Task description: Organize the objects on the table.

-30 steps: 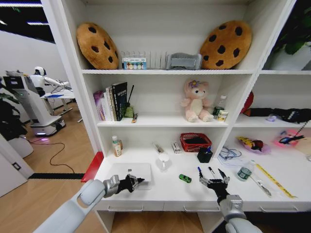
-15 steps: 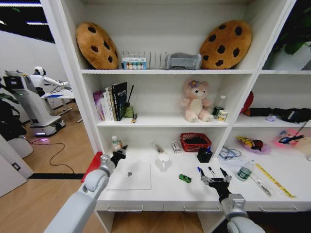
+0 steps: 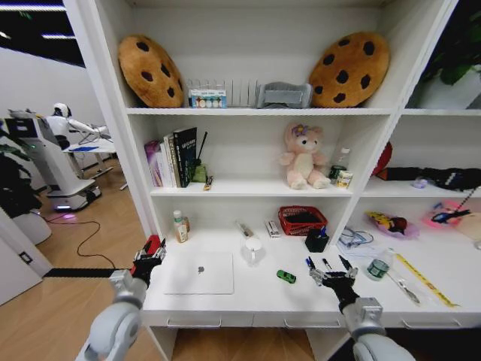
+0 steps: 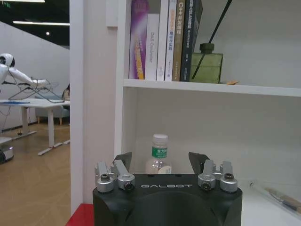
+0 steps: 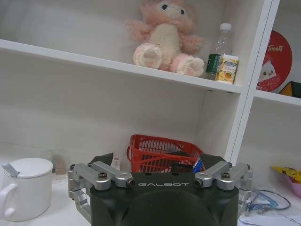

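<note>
Left gripper [image 3: 148, 258] at the table's [image 3: 248, 297] left edge, fingers spread and empty, facing the bottle [image 4: 158, 155]. Right gripper [image 3: 331, 274] over the front edge, fingers spread, empty, beside the pens [image 3: 316, 264]. Laptop [image 3: 199, 272] and car [image 3: 285, 276] lie between them

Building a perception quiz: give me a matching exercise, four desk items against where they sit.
Items:
1. laptop
2. toy car
3. left gripper
4. right gripper

Places:
A. at the desk's left edge
B. between laptop and pens
C. flat on the desk, left of the mug
D. at the desk's front, by the pens

Pairs: 1-C, 2-B, 3-A, 4-D
</note>
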Tool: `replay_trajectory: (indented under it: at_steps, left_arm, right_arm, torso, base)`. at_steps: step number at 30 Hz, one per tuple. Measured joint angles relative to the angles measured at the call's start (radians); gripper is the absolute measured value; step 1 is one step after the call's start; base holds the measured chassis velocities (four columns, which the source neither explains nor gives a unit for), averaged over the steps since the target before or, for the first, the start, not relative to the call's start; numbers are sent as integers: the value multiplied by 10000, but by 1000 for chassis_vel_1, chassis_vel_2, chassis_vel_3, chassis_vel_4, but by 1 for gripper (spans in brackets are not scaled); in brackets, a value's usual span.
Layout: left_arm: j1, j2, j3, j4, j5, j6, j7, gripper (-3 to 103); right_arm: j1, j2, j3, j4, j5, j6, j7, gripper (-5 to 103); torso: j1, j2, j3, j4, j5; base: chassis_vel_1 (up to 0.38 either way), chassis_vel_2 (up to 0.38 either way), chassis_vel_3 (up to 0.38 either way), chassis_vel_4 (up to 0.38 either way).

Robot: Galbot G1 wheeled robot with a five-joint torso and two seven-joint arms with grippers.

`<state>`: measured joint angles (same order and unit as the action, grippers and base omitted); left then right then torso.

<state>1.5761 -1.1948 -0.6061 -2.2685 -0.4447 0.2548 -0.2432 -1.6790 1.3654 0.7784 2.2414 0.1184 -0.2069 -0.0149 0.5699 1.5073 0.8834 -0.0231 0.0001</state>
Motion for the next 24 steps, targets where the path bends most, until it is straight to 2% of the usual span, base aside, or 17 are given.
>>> replay_trajectory:
  at_steps: [1, 2, 4, 5, 7, 9, 11, 24]
  left_arm:
    - [283, -75, -47, -267, 232, -75, 47, 74]
    - [283, -75, -47, -267, 232, -75, 47, 74]
    - [685, -259, -95, -552, 866, -296, 180, 85]
    - [685, -259, -95, -552, 866, -296, 180, 85]
    - [788, -538, -37, -569, 1277, -513, 117, 95]
    - [790, -605, -19, -569, 1311, -533, 15, 95]
    - [811, -702, -19, -638, 1359, -535, -176, 100]
    - [768, -700, -6, -634, 1354, -516, -211, 100]
  right_arm:
    - [-26, 6, 1, 39, 4, 0, -5, 100]
    - [-26, 6, 1, 39, 4, 0, -5, 100]
    - [-108, 47, 1, 105, 4, -1, -20, 100]
    - [-108, 47, 1, 105, 4, -1, -20, 100]
    - [-226, 100, -8, 196, -7, 6, -30, 100]
    - [-267, 108, -7, 233, -9, 11, -31, 100]
    - [-344, 120, 31, 329, -3, 21, -33, 100]
    - [-655, 241, 84, 720, 44, 10, 9, 100]
  torso:
    - [0, 0, 0, 0, 1]
    - [0, 0, 0, 0, 1]
    - [0, 0, 0, -1, 2]
    - [0, 0, 0, -1, 2]
    - [0, 0, 0, -2, -1]
    - [0, 0, 1, -3, -1]
    - [0, 0, 1, -1, 0]
    - [0, 0, 2, -2, -1]
  base:
    - [0, 0, 0, 0]
    - [0, 0, 0, 0]
    - [0, 0, 0, 0]
    - [0, 0, 0, 0]
    - [0, 0, 0, 0]
    - [0, 0, 0, 0]
    - [0, 0, 0, 0]
    - [0, 0, 0, 0]
